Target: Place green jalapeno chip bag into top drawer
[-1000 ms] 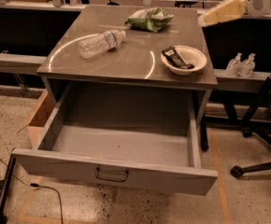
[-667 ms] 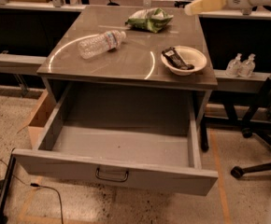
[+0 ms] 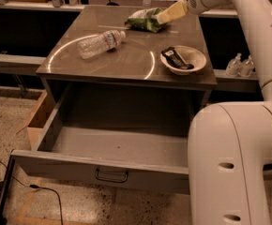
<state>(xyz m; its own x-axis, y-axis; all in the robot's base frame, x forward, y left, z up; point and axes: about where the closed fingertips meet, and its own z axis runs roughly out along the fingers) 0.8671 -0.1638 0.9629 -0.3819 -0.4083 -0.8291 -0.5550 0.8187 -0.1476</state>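
Note:
The green jalapeno chip bag (image 3: 143,20) lies at the far edge of the grey cabinet top (image 3: 131,60). My gripper (image 3: 168,13) reaches in from the upper right, its pale yellow tip over the bag's right end. The top drawer (image 3: 112,151) is pulled wide open below the top and has nothing in it. Its flat front panel carries a small dark wire handle (image 3: 111,176). My white arm (image 3: 241,139) fills the right side of the view.
A clear plastic water bottle (image 3: 100,43) lies on its side at the left of the top. A white bowl (image 3: 184,60) with a dark item stands at the right. A cardboard box (image 3: 38,118) sits left of the drawer. Small bottles (image 3: 239,65) stand on a ledge at right.
My arm has swung in from the right. The gripper moved left and down to the right end of the chip bag. The view still shows the cabinet from the same distance.

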